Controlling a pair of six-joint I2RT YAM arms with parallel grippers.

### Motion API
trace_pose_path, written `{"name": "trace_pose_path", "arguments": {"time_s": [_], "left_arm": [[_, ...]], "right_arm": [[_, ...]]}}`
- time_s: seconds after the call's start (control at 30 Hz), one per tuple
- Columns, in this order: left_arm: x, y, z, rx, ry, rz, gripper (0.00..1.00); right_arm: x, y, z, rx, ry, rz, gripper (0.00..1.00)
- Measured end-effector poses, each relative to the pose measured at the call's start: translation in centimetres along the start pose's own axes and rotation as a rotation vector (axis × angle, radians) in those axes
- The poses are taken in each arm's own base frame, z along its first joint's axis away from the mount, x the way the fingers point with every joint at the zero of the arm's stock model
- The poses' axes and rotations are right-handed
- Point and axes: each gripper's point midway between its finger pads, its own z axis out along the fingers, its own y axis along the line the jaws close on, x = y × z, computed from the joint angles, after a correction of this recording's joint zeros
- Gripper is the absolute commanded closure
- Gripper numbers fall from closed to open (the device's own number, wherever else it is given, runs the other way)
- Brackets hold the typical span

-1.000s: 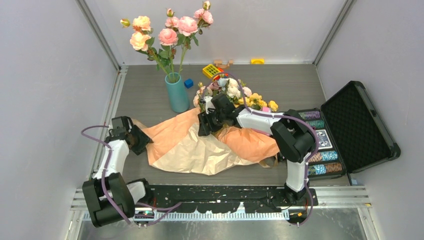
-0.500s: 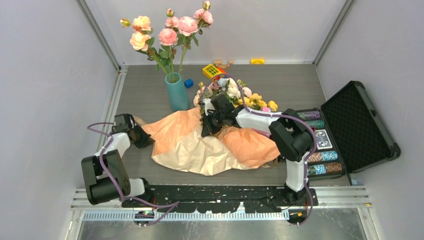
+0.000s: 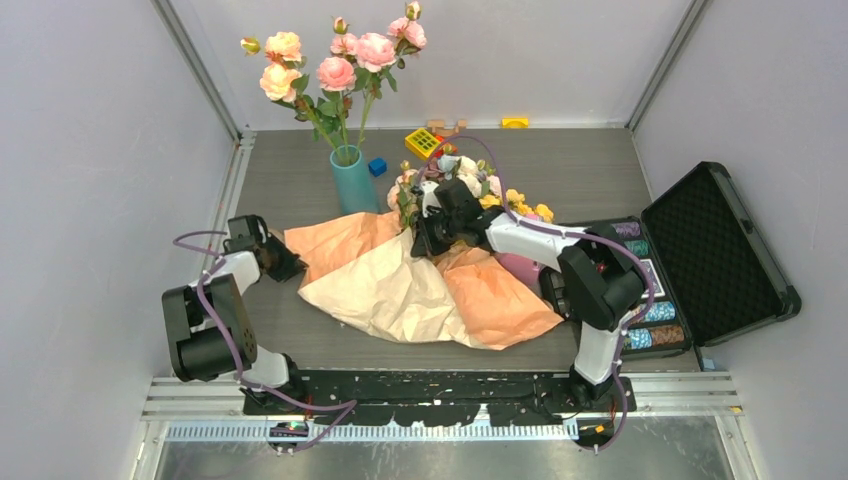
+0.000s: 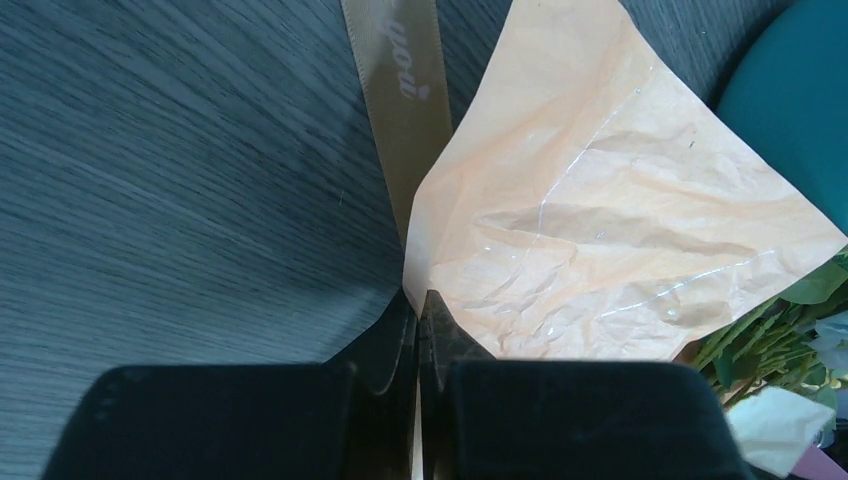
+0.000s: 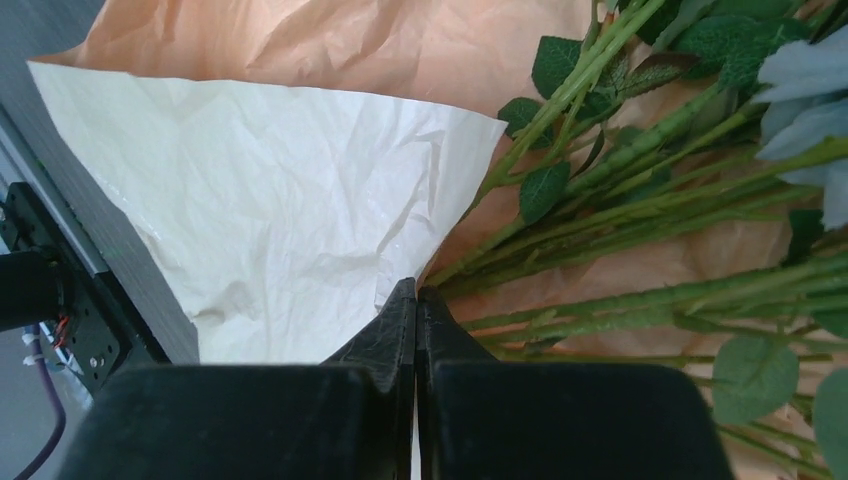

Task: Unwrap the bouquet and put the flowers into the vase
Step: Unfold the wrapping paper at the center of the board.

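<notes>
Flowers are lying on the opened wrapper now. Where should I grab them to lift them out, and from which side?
Take the flowers by the bare green stems, below the blooms, where they run bunched together. They lie flat on the wrapping paper, so it is probably best to come straight down from above, jaws set across the stems and clear of the leaves.

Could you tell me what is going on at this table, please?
The two arms are unwrapping a bunch of small flowers. The left end effector is shut on a corner of the tan-orange wrapping paper, beside the loose ribbon. The right end effector is shut at the edge of the cream inner sheet, apparently pinching it. The paper lies spread open, and the flowers are not yet in the teal vase, which holds tall roses.
</notes>
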Motion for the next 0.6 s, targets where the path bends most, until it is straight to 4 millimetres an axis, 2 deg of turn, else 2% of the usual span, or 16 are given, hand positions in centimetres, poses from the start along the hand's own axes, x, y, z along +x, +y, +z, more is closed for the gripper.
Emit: {"name": "trace_pose_path", "arguments": {"time_s": [0.1,0.2,0.33,0.43,0.5,0.6], "left_arm": [[-0.2,0.0,-0.1,-0.004,-0.006,0.001,0.85],[-0.2,0.2,-0.4,-0.017,-0.012,0.000,0.74],[-0.6,-0.1,-1.8,-0.023,-0.048,0.012,0.39],[-1.1,-0.1,-3.2,-0.045,-0.078,0.025,0.21],[-1.7,-0.3,-4.2,-0.060,-0.106,0.032,0.16],[-2.5,-0.5,-6.1,-0.076,-0.156,0.049,0.14]], "right_arm": [[0.1,0.9,-1.3,-0.012,-0.015,-0.001,1.00],[0.6,3.4,-3.2,-0.049,-0.041,-0.023,1.00],[1.5,8.4,-5.4,-0.119,-0.084,-0.087,1.00],[2.8,12.5,-6.6,-0.182,-0.096,-0.142,1.00],[3.8,14.5,-6.9,-0.216,-0.097,-0.169,1.00],[5.9,16.4,-6.9,-0.235,-0.074,-0.191,1.00]]}}
